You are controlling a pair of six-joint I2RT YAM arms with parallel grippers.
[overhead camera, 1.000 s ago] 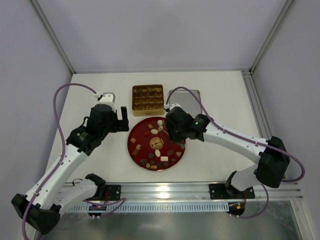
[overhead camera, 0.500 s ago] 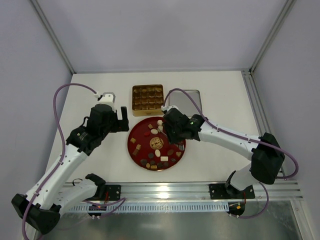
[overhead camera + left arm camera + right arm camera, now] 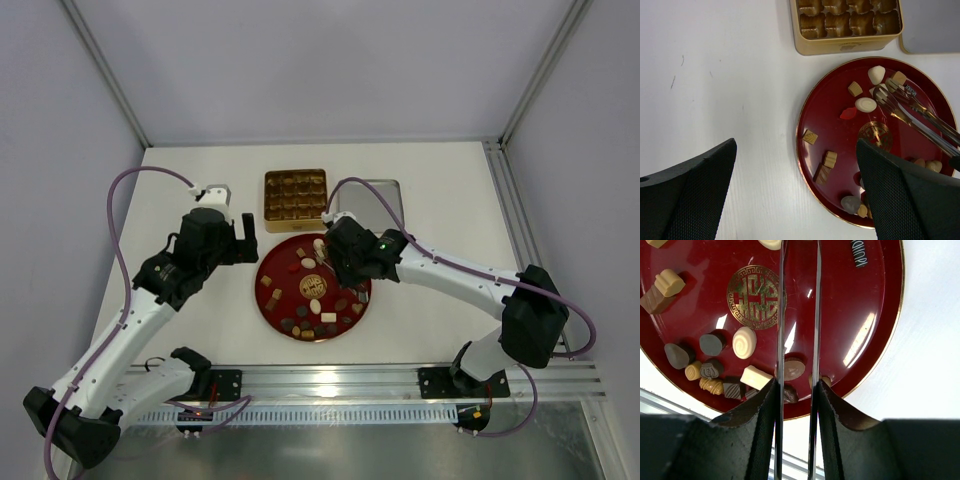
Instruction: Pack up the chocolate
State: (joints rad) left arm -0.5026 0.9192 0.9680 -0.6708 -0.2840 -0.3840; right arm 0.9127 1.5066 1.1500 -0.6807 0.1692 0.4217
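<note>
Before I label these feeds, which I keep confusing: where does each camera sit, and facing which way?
Top: above and behind, looking down at the table; left arm and right arm show.
Left wrist: looks down between its open fingers at plate and box.
Right wrist: looks down along tongs its fingers squeeze, over chocolates.
All three share the plate.

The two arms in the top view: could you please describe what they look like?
Both the left arm and right arm have white links and black joints. A purple cable loops along each. A small green light glows on the right arm. The left end effector's fingers are black with a fine mesh texture.
</note>
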